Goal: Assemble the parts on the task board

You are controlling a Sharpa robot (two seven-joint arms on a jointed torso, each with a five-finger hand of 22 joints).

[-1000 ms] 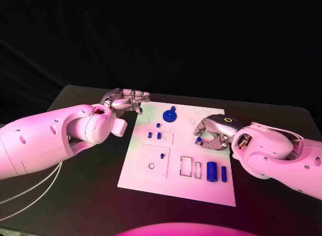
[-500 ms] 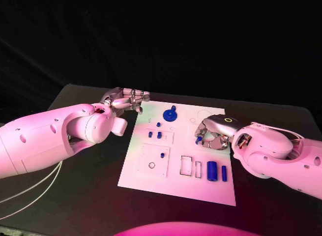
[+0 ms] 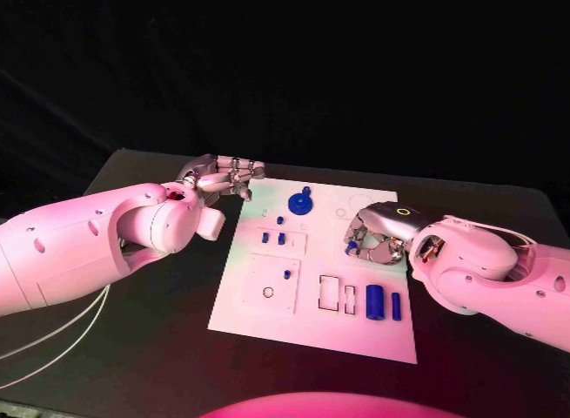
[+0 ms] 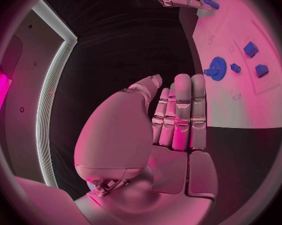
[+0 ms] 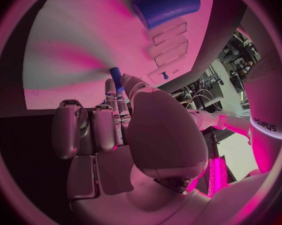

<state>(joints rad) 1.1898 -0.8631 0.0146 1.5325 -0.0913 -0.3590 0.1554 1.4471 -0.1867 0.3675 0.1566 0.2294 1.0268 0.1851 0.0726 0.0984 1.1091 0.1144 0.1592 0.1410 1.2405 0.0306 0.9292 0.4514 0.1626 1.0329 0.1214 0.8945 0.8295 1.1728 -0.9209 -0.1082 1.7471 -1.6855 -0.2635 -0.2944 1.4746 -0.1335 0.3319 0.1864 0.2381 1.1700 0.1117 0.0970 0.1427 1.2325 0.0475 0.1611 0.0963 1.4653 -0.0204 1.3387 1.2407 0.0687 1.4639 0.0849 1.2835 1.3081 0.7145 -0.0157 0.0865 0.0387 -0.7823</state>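
Two robot hands work over the flat white rectangular task board, which lies in the middle of the black counter. The right robot hand hovers over the board's right side, near that long edge, and pinches a small blue peg-shaped part at its fingertips; the peg points down toward the white surface, probably so it can be lowered straight into a hole, though I cannot tell which socket is meant. The left robot hand waits at the board's far left corner, holding nothing, its fingers straight and close together with the thumb apart, likely kept off the board to leave the other arm room. A round blue gear-like part stands near the board's far edge. Two small blue block parts sit side by side in a recess on the left half. A blue cylinder and a thinner blue bar lie beside each other toward the near right corner, seemingly still to be fitted
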